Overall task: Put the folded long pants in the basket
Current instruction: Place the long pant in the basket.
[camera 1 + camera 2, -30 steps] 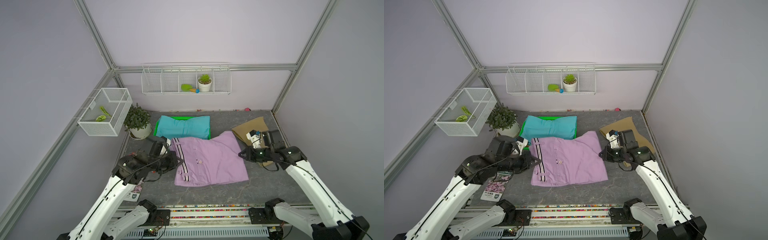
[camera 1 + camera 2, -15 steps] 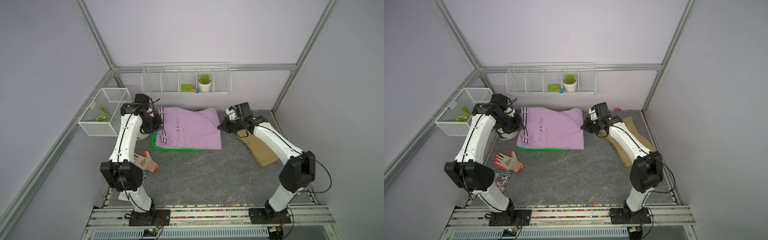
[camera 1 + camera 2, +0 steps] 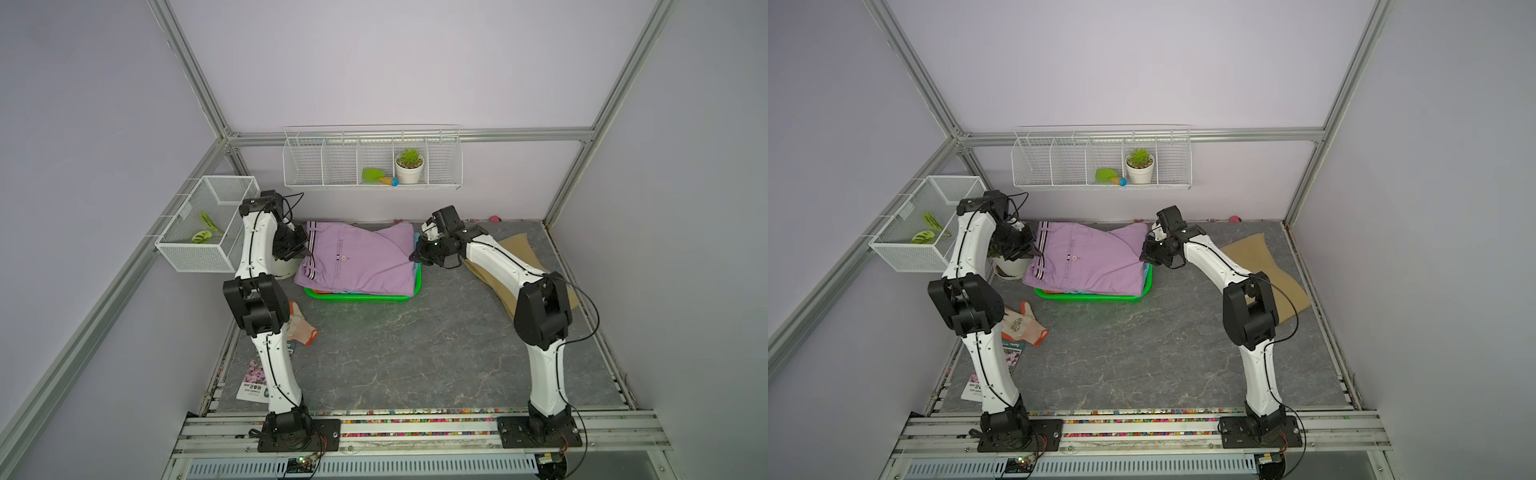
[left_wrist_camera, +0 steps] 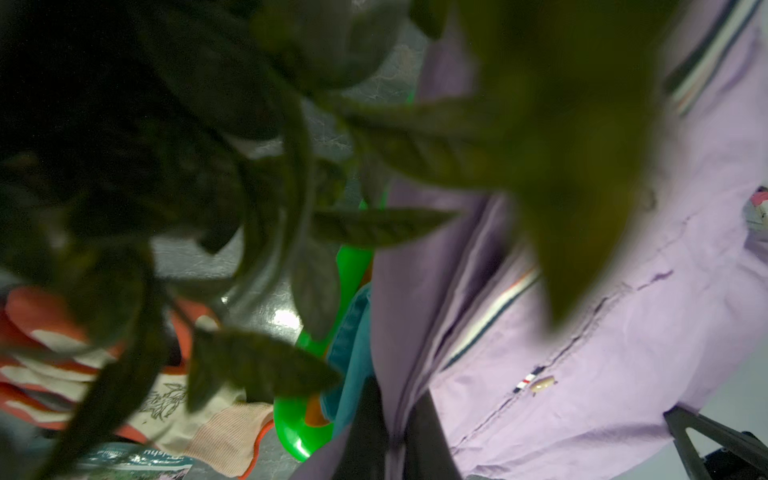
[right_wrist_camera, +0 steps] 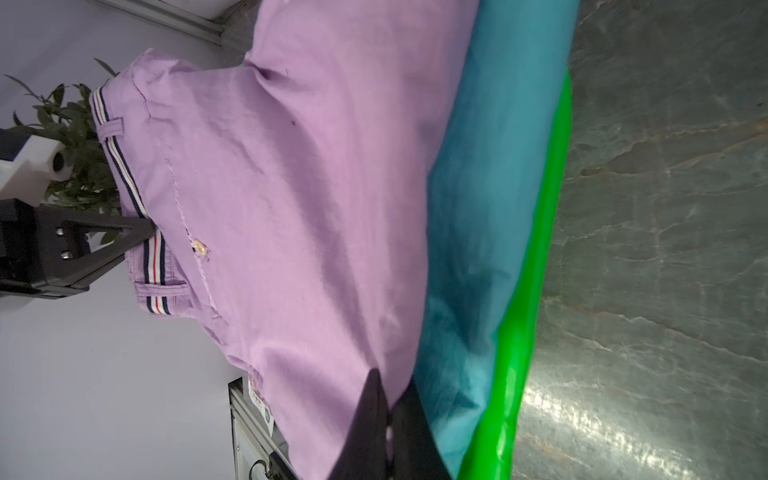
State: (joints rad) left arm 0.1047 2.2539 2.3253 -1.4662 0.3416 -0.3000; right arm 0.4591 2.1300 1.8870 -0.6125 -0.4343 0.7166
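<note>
The left gripper and right gripper are each pinching one end of the lilac pants, stretching them between the closed fingers just over the basket. Lowering both ends evenly and releasing together is probably keeping the fold flat. A second ago these pants were already held above the table, still short of the basket.

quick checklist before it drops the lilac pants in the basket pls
1. Left tool shut on lilac pants at the waistband: ok.
2. Right tool shut on the opposite edge: ok.
3. Pants over the basket: ok, though the waistband end seems to pass the rim.
4. Teal pants lying flat underneath: ok.
5. Plant clear of left tool: cannot tell; leaves fill the left wrist view.
6. All pants packed: not ok; tan pants lie on the table.
</note>
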